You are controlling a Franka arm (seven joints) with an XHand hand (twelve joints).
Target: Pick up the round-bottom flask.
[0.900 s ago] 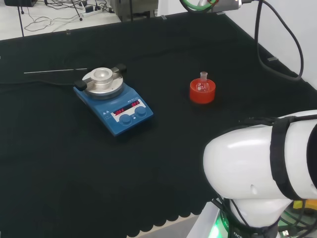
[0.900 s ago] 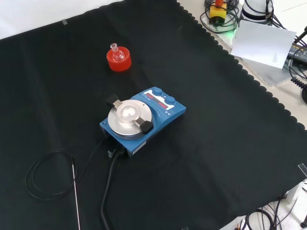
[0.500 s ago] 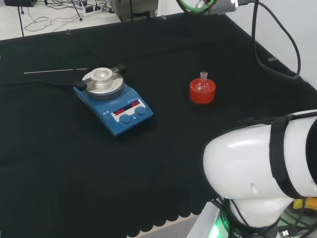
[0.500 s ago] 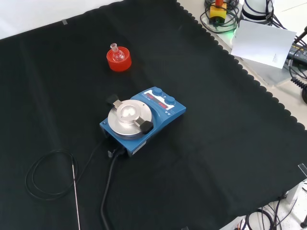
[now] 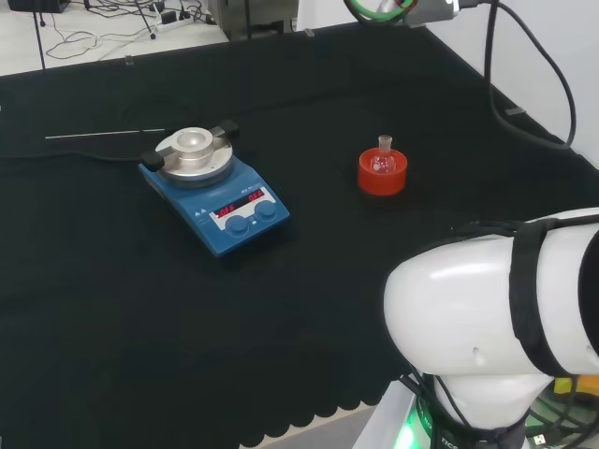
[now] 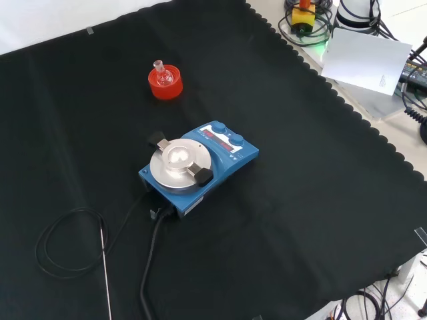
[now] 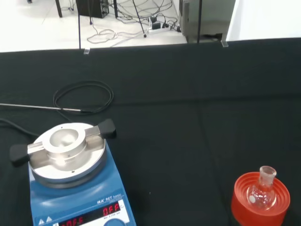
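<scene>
Nothing on the cloth has shifted since the earlier pictures; the one change is up at the head view's top edge, where the arm's cable and green-lit part have swung slightly. The round-bottom flask (image 5: 383, 160) sits upright, neck up, nested in its red ribbed stand (image 5: 383, 174); that ring is there because a round bottom would roll on a flat surface (image 6: 313, 193), and it also lifts the neck clear for a grasp from above. In the front view the flask (image 6: 163, 75) is at about 11 o'clock from the blue stirrer plate (image 6: 200, 167), well apart from it; in the head view it lies at roughly 3 o'clock from the plate. The plate's black cable (image 6: 67, 247) and a thin metal probe (image 6: 105, 273) trail off at its 7 o'clock in the front view, away from the flask. Whether the fingers are apart or together I cannot tell. Judging by the wrist view, which looks down at flask (image 7: 261, 193) and stand from a distance, the approach has hardly begun.
</scene>
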